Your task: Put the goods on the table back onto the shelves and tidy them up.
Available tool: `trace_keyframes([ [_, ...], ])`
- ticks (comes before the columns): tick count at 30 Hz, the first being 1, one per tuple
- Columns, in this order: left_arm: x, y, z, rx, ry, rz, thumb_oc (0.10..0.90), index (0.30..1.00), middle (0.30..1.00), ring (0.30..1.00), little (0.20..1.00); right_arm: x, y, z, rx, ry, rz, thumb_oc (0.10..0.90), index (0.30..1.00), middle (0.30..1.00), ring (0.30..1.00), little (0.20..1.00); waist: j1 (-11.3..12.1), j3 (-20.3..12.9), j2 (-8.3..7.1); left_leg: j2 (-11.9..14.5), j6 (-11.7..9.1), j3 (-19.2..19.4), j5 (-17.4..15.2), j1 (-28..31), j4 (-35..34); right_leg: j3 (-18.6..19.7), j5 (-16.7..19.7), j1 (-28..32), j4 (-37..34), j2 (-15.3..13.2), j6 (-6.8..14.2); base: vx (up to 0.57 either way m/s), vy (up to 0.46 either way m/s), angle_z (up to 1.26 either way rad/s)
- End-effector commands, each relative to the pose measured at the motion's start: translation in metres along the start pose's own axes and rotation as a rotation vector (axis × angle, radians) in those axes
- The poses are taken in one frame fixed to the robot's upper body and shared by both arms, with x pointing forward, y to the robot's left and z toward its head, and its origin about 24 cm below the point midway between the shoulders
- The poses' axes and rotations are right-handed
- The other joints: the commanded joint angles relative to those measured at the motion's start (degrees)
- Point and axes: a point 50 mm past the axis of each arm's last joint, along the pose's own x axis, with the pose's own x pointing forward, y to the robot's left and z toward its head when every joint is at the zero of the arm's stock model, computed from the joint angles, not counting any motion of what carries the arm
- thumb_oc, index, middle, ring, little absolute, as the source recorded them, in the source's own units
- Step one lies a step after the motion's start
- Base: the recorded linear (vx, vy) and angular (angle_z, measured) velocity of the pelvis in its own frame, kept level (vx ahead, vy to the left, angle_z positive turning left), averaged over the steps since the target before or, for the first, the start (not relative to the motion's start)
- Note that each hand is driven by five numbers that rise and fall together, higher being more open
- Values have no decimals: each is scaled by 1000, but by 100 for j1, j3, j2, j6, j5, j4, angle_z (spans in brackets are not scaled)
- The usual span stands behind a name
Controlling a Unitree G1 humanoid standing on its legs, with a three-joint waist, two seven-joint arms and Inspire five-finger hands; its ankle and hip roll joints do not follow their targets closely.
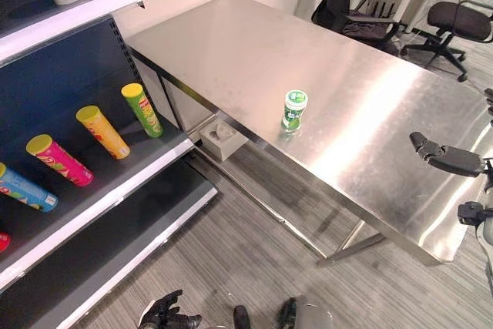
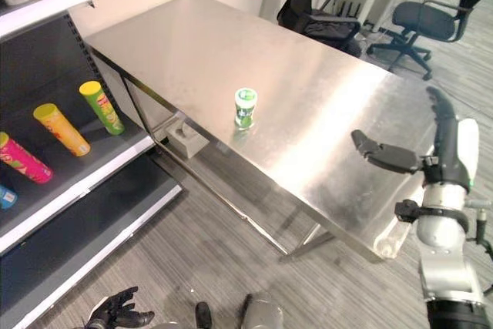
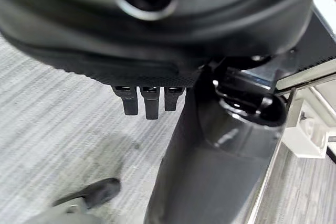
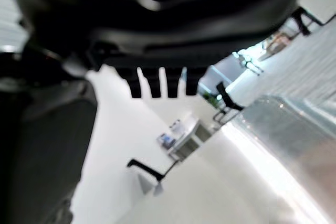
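A shiny steel desk (image 1: 362, 113) bears a small green-capped bottle (image 1: 293, 109); black office chairs (image 1: 454, 21) are seen at one o'clock, dark shelves (image 1: 115, 167) with coloured tubes (image 1: 102, 132) at nine. Both the right hand (image 2: 447, 152) and the left hand (image 1: 166, 313) are held with fingers released.

Bottle (image 1: 293, 109) on table (image 1: 370, 136), shelves (image 1: 92, 190) left.

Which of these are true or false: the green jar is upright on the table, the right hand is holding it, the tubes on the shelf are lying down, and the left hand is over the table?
1. The green jar stands upright on the steel table. True.
2. The right hand holds the jar. False: its fingers are straight and empty, well apart from the jar.
3. The snack tubes lie on their sides on the shelf. False: they stand upright.
4. The left hand is above the table. False: it hangs low, over the floor.
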Motion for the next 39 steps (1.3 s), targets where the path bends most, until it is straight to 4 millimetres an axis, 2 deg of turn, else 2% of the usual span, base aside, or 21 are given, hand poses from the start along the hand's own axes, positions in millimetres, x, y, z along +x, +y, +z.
trace_keyframes([
  [1, -4, 27, 15, 35, -91, 73, 800, 900, 900, 900, 900, 23, -38, 60, 29, -286, -118, 800, 900, 900, 900, 900, 312, -431, -427, 627, -816, -168, -111, 30, -195, 13, 971, 1175, -1287, 428, 106, 183, -106, 61],
  [6, -5, 18, 6, -17, -71, 57, 800, 900, 900, 900, 900, 19, -35, 69, 81, -332, -60, 800, 900, 900, 900, 900, 332, -587, -433, 787, -928, -303, -107, 69, -216, -169, 1013, 1509, -1670, 597, 24, 86, -88, 32],
  [8, -5, 13, 5, -29, -71, 42, 800, 900, 900, 900, 900, 18, -27, 74, 107, -355, -9, 800, 900, 900, 900, 900, 373, -611, -442, 853, -981, -339, -99, 83, -216, -285, 951, 1609, -1706, 642, -1, 65, -61, 25],
  [17, -6, 9, 0, -23, -58, 23, 800, 900, 900, 900, 900, 14, -4, 82, 156, -385, 160, 800, 900, 900, 900, 900, 466, -621, -420, 913, -1084, -379, -70, 71, -216, -500, 847, 1741, -1706, 661, -35, 32, -12, 21],
  [22, -9, 11, -7, -18, -43, 17, 800, 900, 900, 900, 900, 8, 17, 80, 148, -372, 303, 800, 900, 900, 900, 900, 525, -593, -351, 880, -1093, -384, -31, 29, -216, -591, 871, 1752, -1706, 616, -27, 15, 5, 3],
  [28, -12, 12, -9, -27, -49, 20, 800, 900, 900, 900, 900, 8, 34, 73, 118, -335, 370, 800, 900, 900, 900, 900, 582, -502, -237, 820, -1095, -451, 25, -94, -216, -677, 924, 1685, -1706, 539, -11, -2, 0, 9],
  [32, -13, 11, -9, -30, -53, 18, 800, 900, 900, 900, 900, 12, 42, 75, 87, -336, 385, 800, 900, 900, 900, 900, 654, -432, -115, 771, -1123, -524, 84, -226, -216, -804, 961, 1640, -1706, 460, 1, -1, -4, 9],
  [39, -13, 9, -11, -43, -45, 25, 800, 900, 900, 900, 900, 20, 49, 75, 79, -317, 350, 800, 900, 900, 900, 900, 747, -396, 15, 728, -1137, -686, 136, -350, -216, -1000, 944, 1655, -1706, 413, 3, 27, -7, 21],
])
